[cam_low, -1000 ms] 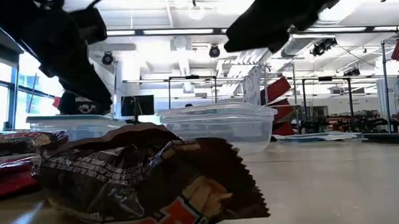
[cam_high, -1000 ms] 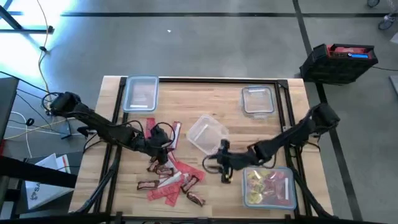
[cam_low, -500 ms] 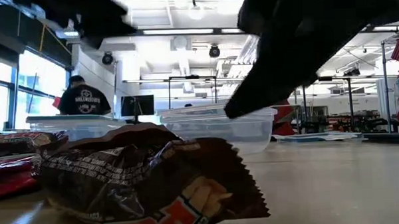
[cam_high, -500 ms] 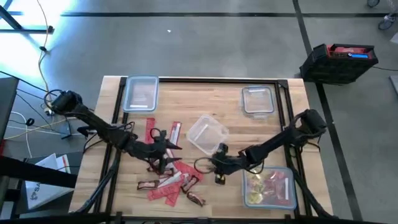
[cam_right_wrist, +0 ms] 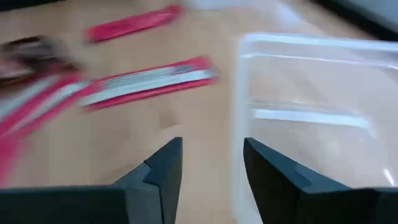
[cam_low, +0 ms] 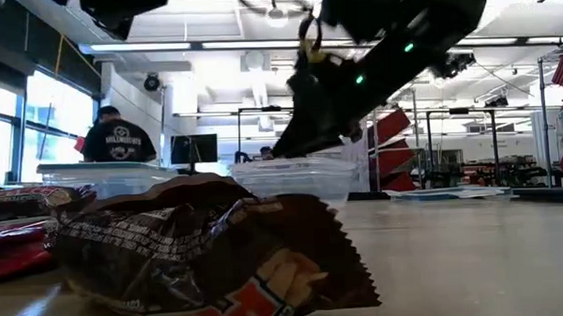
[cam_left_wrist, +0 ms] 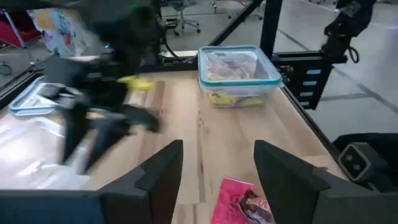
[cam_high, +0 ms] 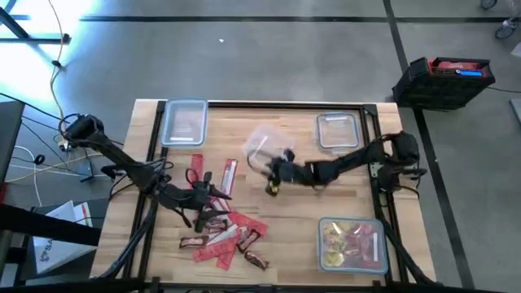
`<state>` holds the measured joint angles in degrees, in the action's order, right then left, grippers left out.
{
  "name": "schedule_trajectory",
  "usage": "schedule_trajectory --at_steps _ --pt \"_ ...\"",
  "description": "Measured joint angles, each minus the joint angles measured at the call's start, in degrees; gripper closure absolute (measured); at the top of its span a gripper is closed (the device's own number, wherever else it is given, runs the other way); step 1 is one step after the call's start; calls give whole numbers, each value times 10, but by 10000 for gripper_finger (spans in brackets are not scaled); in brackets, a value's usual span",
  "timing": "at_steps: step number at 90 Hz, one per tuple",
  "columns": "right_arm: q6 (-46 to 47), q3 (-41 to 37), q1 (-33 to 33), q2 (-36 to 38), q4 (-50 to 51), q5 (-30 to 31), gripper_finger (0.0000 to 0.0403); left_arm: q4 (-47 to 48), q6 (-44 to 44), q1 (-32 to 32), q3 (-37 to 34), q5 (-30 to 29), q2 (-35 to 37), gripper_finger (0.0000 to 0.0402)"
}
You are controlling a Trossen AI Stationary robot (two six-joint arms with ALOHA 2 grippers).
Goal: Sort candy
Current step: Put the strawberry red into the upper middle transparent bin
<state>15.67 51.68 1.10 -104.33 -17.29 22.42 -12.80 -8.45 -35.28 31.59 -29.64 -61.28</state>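
Your right tool [cam_high: 272,182] hangs over the middle of the table [cam_high: 383,203], just beside the empty clear tub [cam_high: 262,146] lying tilted there, with something small and yellow up on its body. From above you cannot tell whether anything is pinched. Your left tool [cam_high: 213,200] sits at the edge of the candy pile [cam_high: 224,234], which lies toward the table's near edge from the tub: red flat packets, dark brown mini bars. Two more red packets [cam_high: 229,175] lie between pile and tub. A filled tub [cam_high: 352,243] of yellow and pink sweets sits at the near right corner; two other clear containers [cam_high: 185,122] stand along the far edge.

At table height, a crumpled brown bar wrapper [cam_low: 210,250] fills the foreground, the tub behind it, and the right arm above. A person stands in the room beyond.

Your left wrist camera shows the left fingers [cam_left_wrist: 155,177] spread with nothing between them, a pink-red packet [cam_left_wrist: 239,202] just ahead, and the filled tub across the table.

Your right wrist camera shows the right fingers [cam_right_wrist: 158,168] apart over the empty tub's rim, and no sweet shows between them.

Expect the packets to be light, thin and slick, and the foil crinkly. Take hold across a packet's short width near its middle, and press down gently so it does not skate.
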Motion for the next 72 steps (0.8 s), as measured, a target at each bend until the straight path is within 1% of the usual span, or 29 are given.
schedule_trajectory --at_steps 8,13,17,29,40,50,56,62,72 --pt "-18 0 -21 0 -35 -49 261 29 -4 -16 0 -15 24 218" --pt "-34 0 -19 0 -67 -75 260 43 -4 -27 0 -31 36 218" --pt "-43 0 -14 0 -91 -85 259 51 -4 -35 0 -46 43 218" --pt "-51 0 6 0 -146 -83 242 56 -4 -48 0 -82 49 218" --pt "-61 0 32 0 -173 -59 210 58 -21 -55 0 -84 49 218" --pt "-67 0 49 0 -191 -59 179 72 -59 -72 0 -84 48 218" --pt "-69 0 57 0 -200 -61 166 79 -68 -85 0 -86 48 218" --pt "-79 3 65 -8 -218 -70 158 85 -70 -93 0 -86 48 218" --pt "-83 30 77 -39 -213 -81 155 87 -69 -99 0 -86 48 218"
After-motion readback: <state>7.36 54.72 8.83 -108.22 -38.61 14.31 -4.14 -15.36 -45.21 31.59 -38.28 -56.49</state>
